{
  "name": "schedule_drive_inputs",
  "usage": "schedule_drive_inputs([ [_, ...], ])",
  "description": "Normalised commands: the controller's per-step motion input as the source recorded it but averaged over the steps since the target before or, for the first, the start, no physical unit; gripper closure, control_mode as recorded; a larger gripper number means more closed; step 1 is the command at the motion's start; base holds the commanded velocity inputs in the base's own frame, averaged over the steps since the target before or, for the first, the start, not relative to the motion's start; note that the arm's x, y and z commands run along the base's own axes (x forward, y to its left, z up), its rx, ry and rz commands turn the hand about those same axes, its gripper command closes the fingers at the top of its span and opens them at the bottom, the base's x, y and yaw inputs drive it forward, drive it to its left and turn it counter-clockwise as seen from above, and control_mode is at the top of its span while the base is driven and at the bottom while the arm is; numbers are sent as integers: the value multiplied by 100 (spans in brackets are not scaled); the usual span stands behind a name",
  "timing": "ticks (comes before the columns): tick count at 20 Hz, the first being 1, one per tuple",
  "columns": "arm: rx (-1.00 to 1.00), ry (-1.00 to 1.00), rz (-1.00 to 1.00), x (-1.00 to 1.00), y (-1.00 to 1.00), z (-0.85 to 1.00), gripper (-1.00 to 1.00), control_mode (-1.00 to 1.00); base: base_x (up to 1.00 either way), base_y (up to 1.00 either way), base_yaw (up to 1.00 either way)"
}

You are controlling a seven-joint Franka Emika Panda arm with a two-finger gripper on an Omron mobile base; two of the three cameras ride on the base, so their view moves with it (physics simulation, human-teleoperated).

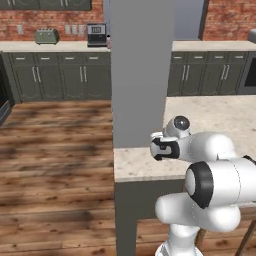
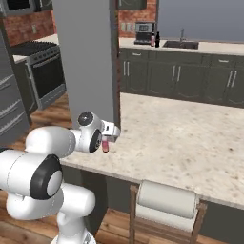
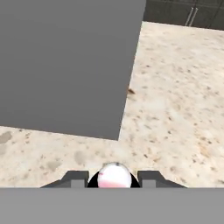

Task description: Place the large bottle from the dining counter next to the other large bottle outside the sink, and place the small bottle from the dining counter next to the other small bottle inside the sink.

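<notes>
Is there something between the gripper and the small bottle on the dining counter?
Nothing visible does. The small bottle stands upright on the dining counter right at the gripper, between its fingertips, beside the grey pillar.

Dining counter speckled beige stone, matt; pillar plain grey; small bottle glossy pinkish.

We see the small bottle, short, slim and pinkish-red, upright over the near left corner of the dining counter, a beige speckled slab beside a wide grey pillar; from above, its rounded pale top sits between two dark fingertips. Far off on the wall worktop, the tall pink bottle and the black bottle stand upright just left of the sink.
</notes>
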Motion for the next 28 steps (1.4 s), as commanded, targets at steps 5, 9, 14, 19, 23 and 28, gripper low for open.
schedule_drive_inputs([
  [5, 0, 0, 0, 0, 0, 0, 100, 100, 0, 100, 0],
  [9, 0, 0, 0, 0, 0, 0, 100, 100, 0, 99, 0],
  [14, 0, 0, 0, 0, 0, 0, 100, 100, 0, 93, 0],
  [19, 0, 0, 0, 0, 0, 0, 100, 100, 18, 73, 0],
  [23, 0, 0, 0, 0, 0, 0, 100, 100, 62, 37, 0],
  [28, 0, 0, 0, 0, 0, 0, 100, 100, 100, 8, -2],
])
